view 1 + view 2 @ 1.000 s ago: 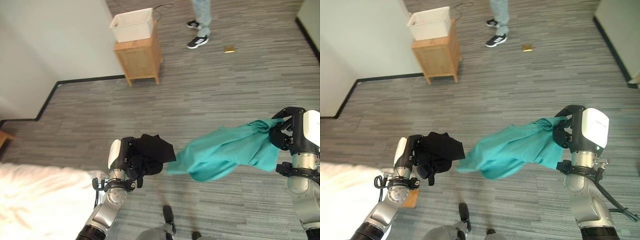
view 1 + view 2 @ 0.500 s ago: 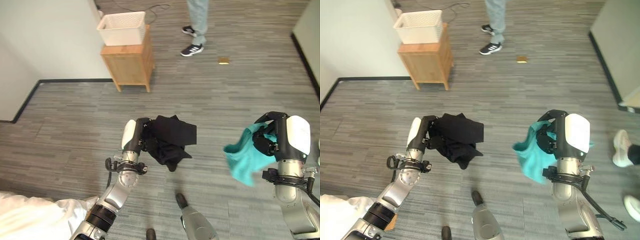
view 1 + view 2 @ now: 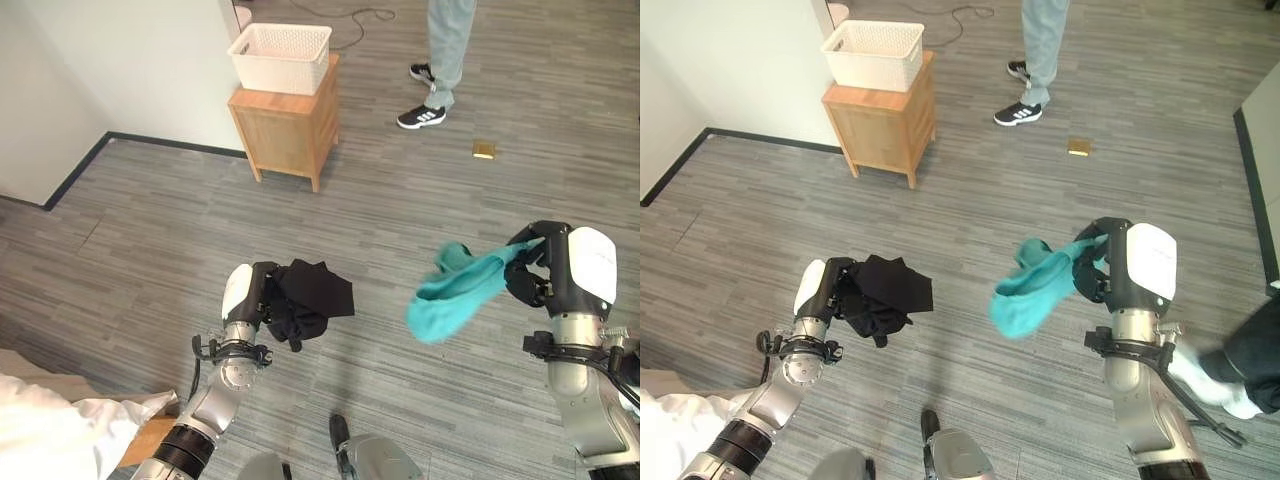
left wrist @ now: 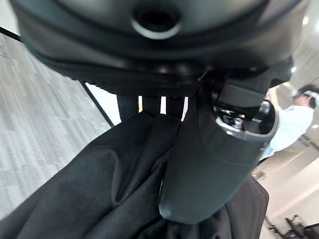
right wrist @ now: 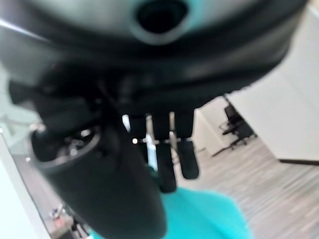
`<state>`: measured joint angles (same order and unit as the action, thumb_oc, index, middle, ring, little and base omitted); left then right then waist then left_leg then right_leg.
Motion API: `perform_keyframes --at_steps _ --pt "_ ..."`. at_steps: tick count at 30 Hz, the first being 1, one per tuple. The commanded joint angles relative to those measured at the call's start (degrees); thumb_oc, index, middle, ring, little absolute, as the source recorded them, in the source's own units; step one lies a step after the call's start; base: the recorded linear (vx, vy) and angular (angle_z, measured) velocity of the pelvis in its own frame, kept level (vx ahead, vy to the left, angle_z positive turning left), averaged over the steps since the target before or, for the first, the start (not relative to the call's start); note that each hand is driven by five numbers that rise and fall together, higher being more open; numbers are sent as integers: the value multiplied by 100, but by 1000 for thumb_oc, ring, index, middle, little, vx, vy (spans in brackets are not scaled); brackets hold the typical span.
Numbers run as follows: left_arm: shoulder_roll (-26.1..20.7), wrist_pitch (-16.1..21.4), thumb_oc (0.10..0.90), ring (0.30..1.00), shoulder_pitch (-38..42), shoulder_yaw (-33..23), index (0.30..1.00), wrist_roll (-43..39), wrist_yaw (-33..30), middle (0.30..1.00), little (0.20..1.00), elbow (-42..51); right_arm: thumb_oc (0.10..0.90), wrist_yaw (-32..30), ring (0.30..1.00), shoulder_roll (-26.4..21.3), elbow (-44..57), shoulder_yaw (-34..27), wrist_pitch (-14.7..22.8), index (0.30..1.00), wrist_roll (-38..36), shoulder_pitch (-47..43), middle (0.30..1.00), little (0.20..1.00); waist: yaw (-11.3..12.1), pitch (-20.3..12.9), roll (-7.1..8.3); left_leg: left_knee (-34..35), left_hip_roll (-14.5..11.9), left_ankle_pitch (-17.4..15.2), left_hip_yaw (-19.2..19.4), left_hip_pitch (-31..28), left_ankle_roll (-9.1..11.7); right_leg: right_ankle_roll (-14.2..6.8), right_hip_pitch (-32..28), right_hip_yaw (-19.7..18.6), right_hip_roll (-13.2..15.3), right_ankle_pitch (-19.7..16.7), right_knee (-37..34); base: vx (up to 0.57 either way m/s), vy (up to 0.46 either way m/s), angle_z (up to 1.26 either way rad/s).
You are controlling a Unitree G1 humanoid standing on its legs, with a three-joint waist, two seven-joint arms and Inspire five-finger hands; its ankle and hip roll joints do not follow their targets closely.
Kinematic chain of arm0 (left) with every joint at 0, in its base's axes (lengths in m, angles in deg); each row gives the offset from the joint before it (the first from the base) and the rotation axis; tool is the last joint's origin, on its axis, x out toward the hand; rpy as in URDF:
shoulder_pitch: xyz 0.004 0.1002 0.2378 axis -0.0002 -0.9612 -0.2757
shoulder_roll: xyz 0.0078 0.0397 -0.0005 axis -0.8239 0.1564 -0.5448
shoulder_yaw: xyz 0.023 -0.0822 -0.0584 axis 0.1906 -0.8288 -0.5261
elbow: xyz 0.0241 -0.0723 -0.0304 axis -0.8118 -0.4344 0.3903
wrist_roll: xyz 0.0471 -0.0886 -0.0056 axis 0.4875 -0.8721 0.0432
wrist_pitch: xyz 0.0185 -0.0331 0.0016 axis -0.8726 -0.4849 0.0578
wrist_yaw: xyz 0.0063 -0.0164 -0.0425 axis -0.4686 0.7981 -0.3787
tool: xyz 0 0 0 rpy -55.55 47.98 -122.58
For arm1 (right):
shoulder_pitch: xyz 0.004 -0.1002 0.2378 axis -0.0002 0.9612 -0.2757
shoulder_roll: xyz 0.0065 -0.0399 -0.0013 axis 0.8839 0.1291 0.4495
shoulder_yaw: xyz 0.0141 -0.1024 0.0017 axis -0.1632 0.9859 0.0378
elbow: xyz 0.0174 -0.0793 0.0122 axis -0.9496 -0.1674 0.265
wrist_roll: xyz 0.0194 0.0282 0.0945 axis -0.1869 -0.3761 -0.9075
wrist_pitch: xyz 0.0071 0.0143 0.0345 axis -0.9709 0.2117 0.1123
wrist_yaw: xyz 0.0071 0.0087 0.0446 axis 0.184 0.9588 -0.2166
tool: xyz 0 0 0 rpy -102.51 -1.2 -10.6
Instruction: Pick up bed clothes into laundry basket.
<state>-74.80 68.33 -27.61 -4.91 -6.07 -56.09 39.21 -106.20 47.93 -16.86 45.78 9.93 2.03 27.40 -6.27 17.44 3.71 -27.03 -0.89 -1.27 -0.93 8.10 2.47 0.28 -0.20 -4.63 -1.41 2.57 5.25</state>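
At the far left I see white bedding at the lower corner. My left hand is curled tight around a bunched black garment, held above the grey floor. Further back, the white laundry basket sits on a wooden cabinet, well apart from both hands. A person stands beyond. My right hand grips a teal garment that trails leftward in the air.
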Motion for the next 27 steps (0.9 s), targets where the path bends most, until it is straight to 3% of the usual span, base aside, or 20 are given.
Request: perform_keyframes --at_steps 1,2,3,5,6,7,9,12,14,15,16,17,18,19,21,24,26,27 --pt "73 495 400 300 340 -330 300 191 -296 300 300 652 400 -237 300 -907 427 -284 428 300 23 -291 300 300 271 -715 -363 1613 170 156 366 46 55 -432 -848 -315 161 91 -1022 785 -44 -46" --pt "115 487 400 300 353 -323 300 227 -269 300 300 593 400 -210 300 -947 374 -279 437 300 35 -254 300 300 397 -691 -510 2700 200 605 704 315 123 -409 -1220 -374 33 366 -1025 574 -69 -25" --pt "146 482 400 300 378 -306 300 234 -256 300 300 555 400 -206 300 -956 366 -314 421 300 51 -227 300 300 454 -681 -496 3087 262 682 905 317 135 -406 -1405 -388 118 508 -1025 751 -95 2" --pt "192 435 400 300 342 -286 300 215 -254 300 300 461 400 -179 300 -927 270 -275 331 300 113 -236 300 300 519 -693 -538 3171 243 713 1197 703 180 -420 -1774 -482 167 760 -1025 544 -51 -32" --pt "195 442 400 300 251 -350 300 214 -185 300 300 477 400 -22 300 -862 321 -271 318 300 138 -195 300 300 558 -762 -633 3203 216 662 1150 654 165 -460 -1807 -575 206 759 -1025 717 24 -43" --pt "271 443 400 300 83 -340 300 226 -146 300 300 542 400 -5 300 -772 391 -321 267 300 312 -46 300 300 633 -904 -849 3203 227 1039 875 468 187 -492 -1935 -640 257 902 -1025 510 42 -33" --pt "300 444 400 300 49 -319 300 194 -125 300 300 581 400 -19 300 -739 426 -345 253 300 375 34 300 300 599 -993 -871 3203 247 1188 814 403 177 -536 -2067 -617 370 1011 -1003 488 47 -53" --pt "326 457 400 300 18 -258 300 135 -23 300 300 609 400 -9 300 -446 480 -305 181 300 573 179 300 300 565 -1111 -748 3203 315 1005 818 116 62 -761 -1706 -503 711 830 30 406 12 -19" --pt "272 435 400 300 61 -210 300 120 -29 300 300 658 400 -15 300 -376 517 -217 158 300 626 9 300 300 413 -961 -681 3203 333 861 816 -142 -53 -1021 -1050 -659 721 36 1259 335 -41 4" --pt "231 425 400 300 114 -185 300 117 -40 300 300 646 400 -42 300 -367 476 -155 171 300 622 -92 300 300 363 -925 -679 3203 269 751 845 -239 -71 -1083 -768 -672 672 -169 1536 214 -56 -17" --pt "226 428 400 300 124 -196 300 115 -42 300 300 639 400 -48 300 -365 461 -140 173 300 623 -118 300 300 371 -921 -677 3203 260 749 860 -230 -70 -1083 -728 -694 661 -153 1588 345 -82 -16" --pt "162 414 400 300 242 -160 300 134 -61 300 300 624 400 -40 300 -306 466 -88 189 300 607 -245 300 300 260 -792 -722 3203 138 493 812 -517 -91 -1032 -45 -478 674 2 2115 208 -48 -16" --pt "161 415 400 300 246 -163 300 134 -61 300 300 622 400 -41 300 -306 463 -85 189 300 607 -252 300 300 257 -796 -712 3203 147 494 813 -508 -90 -1031 -19 -479 681 25 2155 441 -83 8" --pt "142 442 400 300 411 -82 300 153 -73 300 300 643 400 -70 300 -339 455 -98 219 300 536 -278 300 300 125 -675 -729 3203 89 373 717 -735 -93 -865 550 -290 347 334 1919 345 -81 14" --pt "114 458 400 300 506 -32 300 176 -75 300 300 654 400 -84 300 -372 461 -183 260 300 415 -213 300 300 -68 -587 -663 3203 115 219 573 -928 -80 -718 708 -112 37 495 1295 419 -161 43" --pt "103 469 400 300 596 14 300 239 -59 300 300 633 400 -158 300 -369 423 -285 322 300 279 -25 300 300 -315 -591 -494 3203 264 -123 273 -1266 -74 -681 825 -105 -264 10 -313 405 -203 66" --pt "80 469 400 300 716 18 300 308 -82 300 300 557 400 -179 300 -396 464 -344 334 300 283 76 300 300 -435 -585 -411 3203 290 -335 91 -1479 -36 -801 986 -127 -306 -343 -760 326 -188 90" --pt "81 471 400 300 720 23 300 310 -86 300 300 549 400 -179 300 -394 464 -348 337 300 284 81 300 300 -452 -583 -422 3203 278 -347 68 -1485 -35 -801 961 -105 -310 -353 -793 258 -152 68"
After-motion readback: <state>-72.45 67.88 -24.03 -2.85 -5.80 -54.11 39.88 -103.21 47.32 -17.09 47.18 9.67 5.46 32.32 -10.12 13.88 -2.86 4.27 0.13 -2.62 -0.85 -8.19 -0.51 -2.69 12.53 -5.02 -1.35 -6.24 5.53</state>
